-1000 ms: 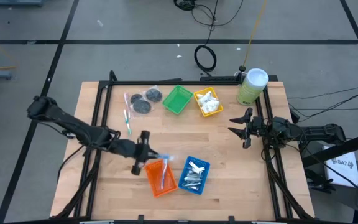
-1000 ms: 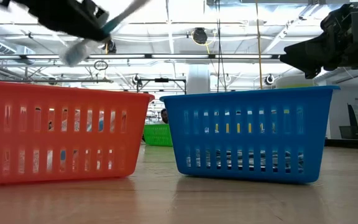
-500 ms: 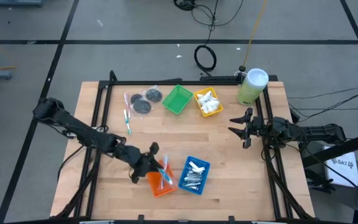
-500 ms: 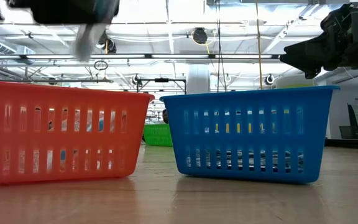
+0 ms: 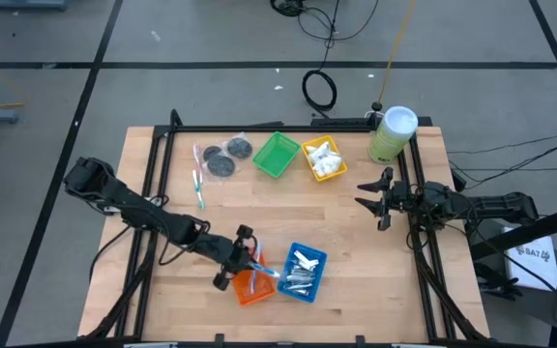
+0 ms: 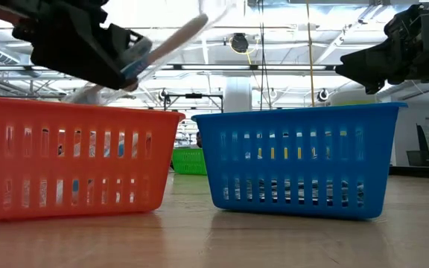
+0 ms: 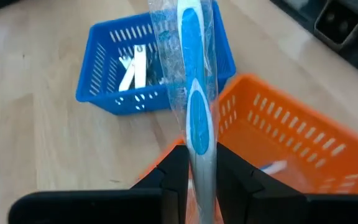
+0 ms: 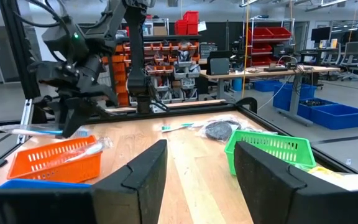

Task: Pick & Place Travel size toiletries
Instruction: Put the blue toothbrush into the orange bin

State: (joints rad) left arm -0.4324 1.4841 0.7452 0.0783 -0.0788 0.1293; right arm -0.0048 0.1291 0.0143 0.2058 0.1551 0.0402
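My left gripper (image 5: 248,263) hangs over the orange tray (image 5: 251,288), shut on a blue-and-white toothbrush in a clear wrapper (image 7: 191,74). In the low view the toothbrush (image 6: 173,41) slants up out of the gripper (image 6: 95,48) above the orange tray (image 6: 73,160). Another wrapped stick (image 7: 272,167) lies in that tray. The blue tray (image 5: 301,273) beside it holds silver nail clippers. More sticks (image 5: 198,179) and dark discs (image 5: 222,162) lie on the table at the far left. My right gripper (image 5: 367,198) waits open at the right edge. My left gripper pinches the toothbrush's handle (image 7: 200,158) between its two fingers (image 7: 174,177). The fingers come slanting down from the table's left, and the toothbrush runs on past their tips. It is lifted clear above the orange tray, its free end reaching toward the blue tray.
A green tray (image 5: 277,155) and a yellow tray (image 5: 324,159) with white packets stand at the far middle. A tall pale green canister (image 5: 393,133) stands at the far right corner. Bare wood lies between the trays and my right gripper.
My left gripper has gone down and toward the table's right and near edges, carrying the toothbrush from beside the orange tray to above it. It has tipped further downward, and the toothbrush now slants up over the tray.
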